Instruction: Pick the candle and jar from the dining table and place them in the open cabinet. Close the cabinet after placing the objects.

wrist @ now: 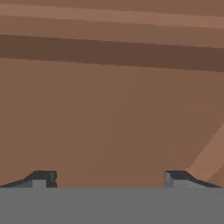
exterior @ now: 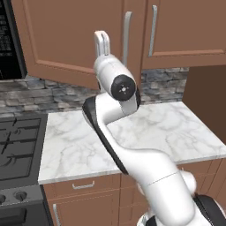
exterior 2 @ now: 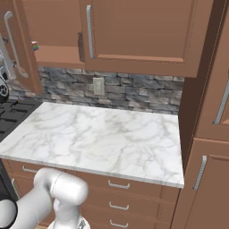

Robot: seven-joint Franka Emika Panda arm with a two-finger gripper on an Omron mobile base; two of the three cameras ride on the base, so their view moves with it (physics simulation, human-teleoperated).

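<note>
The white arm (exterior: pixel 132 163) bends up from low down; under it lies a marble counter (exterior 2: pixel 103 138) with brown drawers (exterior 2: pixel 118 184) below and a black stove (exterior: pixel 17 145) at its side; behind is a grey stone wall (exterior 2: pixel 134 91); up high the gripper (wrist: pixel 110 178) stands wide and holds nothing, close to the brown wood of the cabinet (exterior: pixel 79 39); its door (exterior 2: pixel 22 49) hangs open; a tiny striped thing (exterior 2: pixel 35 46) sits on the shelf (exterior 2: pixel 56 56).

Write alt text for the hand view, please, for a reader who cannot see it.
The open gripper, its two dark fingertips set wide apart with nothing between them, faces plain brown cabinet wood at close range. A darker horizontal band crosses the wood near the top.
</note>
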